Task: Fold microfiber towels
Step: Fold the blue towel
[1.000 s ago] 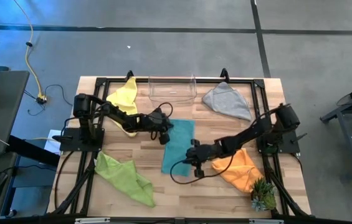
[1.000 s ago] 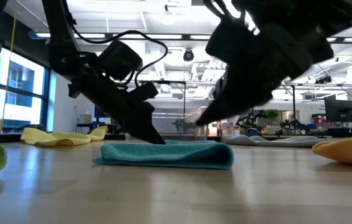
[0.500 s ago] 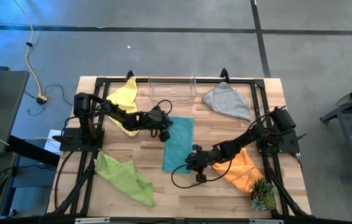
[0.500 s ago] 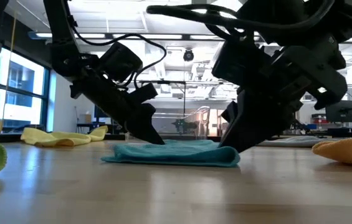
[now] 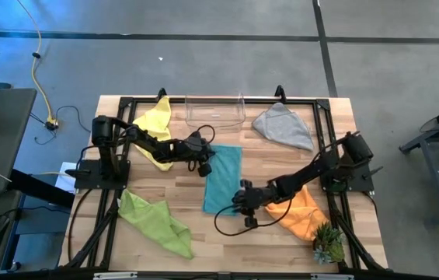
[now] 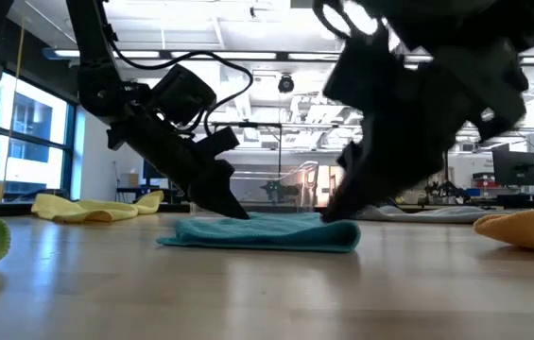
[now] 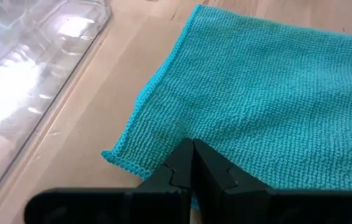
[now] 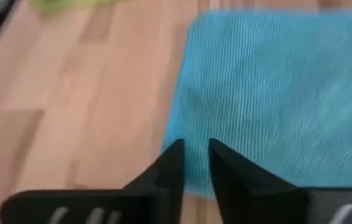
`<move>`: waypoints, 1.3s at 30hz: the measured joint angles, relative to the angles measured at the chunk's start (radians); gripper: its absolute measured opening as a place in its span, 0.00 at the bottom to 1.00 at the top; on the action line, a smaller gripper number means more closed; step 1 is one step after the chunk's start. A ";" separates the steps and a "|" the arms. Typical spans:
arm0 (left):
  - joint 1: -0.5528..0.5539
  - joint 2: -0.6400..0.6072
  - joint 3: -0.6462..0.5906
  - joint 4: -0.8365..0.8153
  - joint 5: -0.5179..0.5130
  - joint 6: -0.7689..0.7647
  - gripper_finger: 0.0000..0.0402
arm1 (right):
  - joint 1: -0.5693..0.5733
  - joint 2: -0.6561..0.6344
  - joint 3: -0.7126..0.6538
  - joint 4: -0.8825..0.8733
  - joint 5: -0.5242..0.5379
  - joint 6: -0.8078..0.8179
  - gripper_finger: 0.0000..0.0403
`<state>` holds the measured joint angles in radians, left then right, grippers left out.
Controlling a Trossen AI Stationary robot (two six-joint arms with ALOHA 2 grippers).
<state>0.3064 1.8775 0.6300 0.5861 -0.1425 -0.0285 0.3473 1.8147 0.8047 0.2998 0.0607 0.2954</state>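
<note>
Two grippers: both are working on the teal towel [image 5: 223,178], which is lying flat at the middle of the table [image 5: 227,233] and serving as the landmark below.
Left gripper [image 7: 192,163]: fingers are pressing together, tips touching, on the teal towel's edge next to its near-left corner; in the high view it is sitting at the towel's upper left corner [image 5: 206,162].
Left gripper, low view: dark fingertips [image 6: 232,210] are touching down on the towel's left end.
Right gripper [image 8: 194,157]: fingers are standing narrowly apart, a slim gap between them, over the teal towel's edge; whether cloth is lying in the gap cannot be told.
Right gripper, high view: it is sitting at the towel's lower right corner [image 5: 244,204].
Teal towel, low view: it is lying low on the wood as a doubled layer, with a rounded fold at its right end [image 6: 347,236].
Yellow towel [image 5: 155,124]: it is lying crumpled to the upper left of the teal towel, partly under the left arm.
Lime green towel [image 5: 157,222]: it is lying bunched to the lower left of the teal towel, apart from it.
Grey towel [image 5: 283,126]: it is lying to the upper right of the teal towel, well apart.
Orange towel [image 5: 303,210]: it is lying to the right of the teal towel, under the right arm, beside the small plant [image 5: 329,245].
Clear bin [image 5: 214,110]: it is standing just above the teal towel, at the table's far edge.
</note>
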 joint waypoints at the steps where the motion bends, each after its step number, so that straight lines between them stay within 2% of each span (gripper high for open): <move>1: -0.004 -0.004 0.000 -0.005 0.000 0.009 0.00 | 0.000 -0.017 0.000 -0.003 0.006 -0.007 0.22; 6: -0.049 -0.048 -0.002 -0.045 0.000 0.051 0.00 | 0.011 -0.091 0.000 -0.079 0.032 -0.069 0.36; 10: -0.090 -0.099 -0.001 -0.104 0.000 0.078 0.00 | 0.060 -0.093 0.000 -0.131 0.038 -0.175 0.41; 20: -0.233 -0.150 -0.001 -0.181 -0.001 0.086 0.00 | 0.139 -0.076 0.000 -0.169 0.175 -0.353 0.38; 31: -0.361 -0.170 -0.003 -0.221 -0.072 0.027 0.00 | 0.139 -0.005 0.000 -0.091 0.173 -0.533 0.38; 39: -0.387 -0.262 -0.084 -0.208 -0.123 -0.044 0.00 | 0.116 0.039 0.000 -0.025 0.177 -0.593 0.37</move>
<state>-0.0807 1.6156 0.5460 0.3785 -0.2653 -0.0730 0.4635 1.8536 0.8047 0.2751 0.2374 -0.2980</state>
